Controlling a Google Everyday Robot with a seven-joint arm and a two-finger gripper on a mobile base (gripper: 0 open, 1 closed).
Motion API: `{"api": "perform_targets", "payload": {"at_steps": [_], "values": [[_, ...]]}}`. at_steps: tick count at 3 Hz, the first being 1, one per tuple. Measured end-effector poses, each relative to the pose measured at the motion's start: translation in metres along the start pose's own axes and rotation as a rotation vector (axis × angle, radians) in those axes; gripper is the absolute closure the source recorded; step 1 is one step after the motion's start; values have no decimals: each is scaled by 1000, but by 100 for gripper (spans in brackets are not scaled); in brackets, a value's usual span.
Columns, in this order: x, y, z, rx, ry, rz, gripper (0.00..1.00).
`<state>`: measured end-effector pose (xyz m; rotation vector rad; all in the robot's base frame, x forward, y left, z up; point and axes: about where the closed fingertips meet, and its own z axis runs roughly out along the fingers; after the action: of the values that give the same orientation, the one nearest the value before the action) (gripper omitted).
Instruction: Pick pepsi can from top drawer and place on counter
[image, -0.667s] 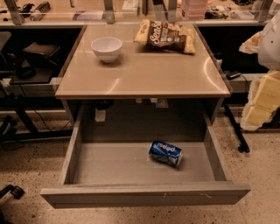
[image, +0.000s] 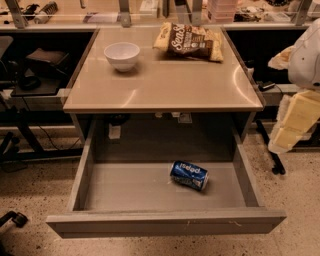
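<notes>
The top drawer (image: 165, 220) is pulled all the way out, and its front panel is the closest thing to see. I name every place by this drawer.

The pepsi can (image: 189, 175) is inside the drawer, on the flat grey floor. It lies on its side, not standing up. It sits a bit right of the drawer's middle, closer to the right wall than the left wall, but it touches no wall. Its long way runs across the drawer, from side to side. Its left end points a little toward the drawer's back. Nothing else is in the drawer with it.

My gripper (image: 292, 125) is outside the drawer, past its right wall and higher than the drawer's top edge. It holds nothing. It is open. From my gripper, the can is to the left and down low. I think I need to come in over the right wall, go down into the drawer, and turn so I squeeze the can across its round sides, not end to end. The can may roll if I bump it.

The counter (image: 165, 85) is above the drawer's back part. A white bowl (image: 121, 55) sits on it toward the drawer's left side. A chip bag (image: 190, 42) lies farther back, toward the right side. The part of the counter just above the drawer is bare, so I think the can should go there.
</notes>
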<state>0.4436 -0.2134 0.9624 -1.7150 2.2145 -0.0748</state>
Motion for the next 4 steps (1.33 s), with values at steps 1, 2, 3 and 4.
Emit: {"api": "perform_targets", "payload": {"at_steps": [1, 2, 3, 4], "values": [[-3, -2, 69, -79, -69, 7, 0], [-15, -8, 156, -162, -155, 48, 0], [-20, 2, 224, -218, -214, 106, 0], [-20, 0, 232, -217, -219, 112, 0]]}}
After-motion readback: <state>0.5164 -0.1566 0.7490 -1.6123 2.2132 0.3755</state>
